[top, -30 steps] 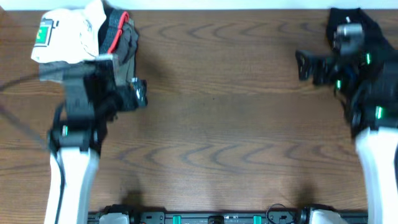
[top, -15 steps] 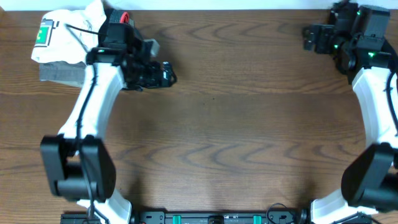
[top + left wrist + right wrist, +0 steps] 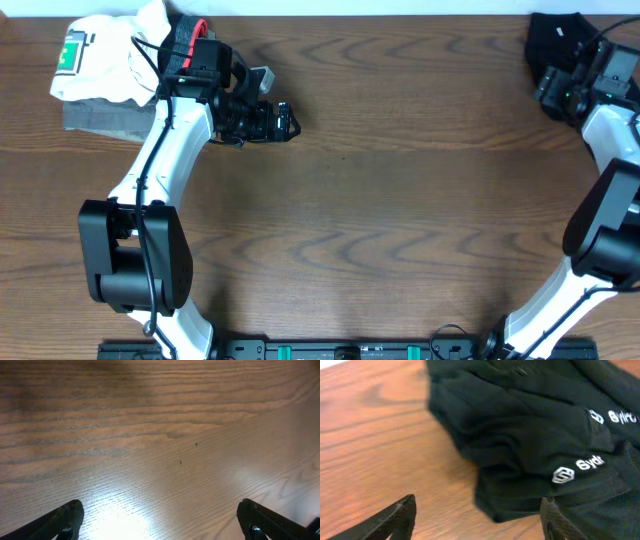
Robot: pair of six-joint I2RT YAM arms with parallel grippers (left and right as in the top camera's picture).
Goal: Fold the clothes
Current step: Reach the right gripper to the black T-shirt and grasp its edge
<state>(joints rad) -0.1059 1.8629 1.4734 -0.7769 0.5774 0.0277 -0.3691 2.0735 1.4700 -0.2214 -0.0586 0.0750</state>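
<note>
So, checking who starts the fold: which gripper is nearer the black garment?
Right. The right gripper is at the black garment's edge, jaws apart over it; the left gripper is far across the table, over bare wood.

I looked over a brown wood-grain table (image 3: 400, 200), a pale strip (image 3: 400, 6) behind its far edge, bright glare (image 3: 120, 520) on the grain.

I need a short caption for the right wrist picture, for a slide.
Open right pincer at a crumpled black garment with white lettering, on a wooden table.
</note>
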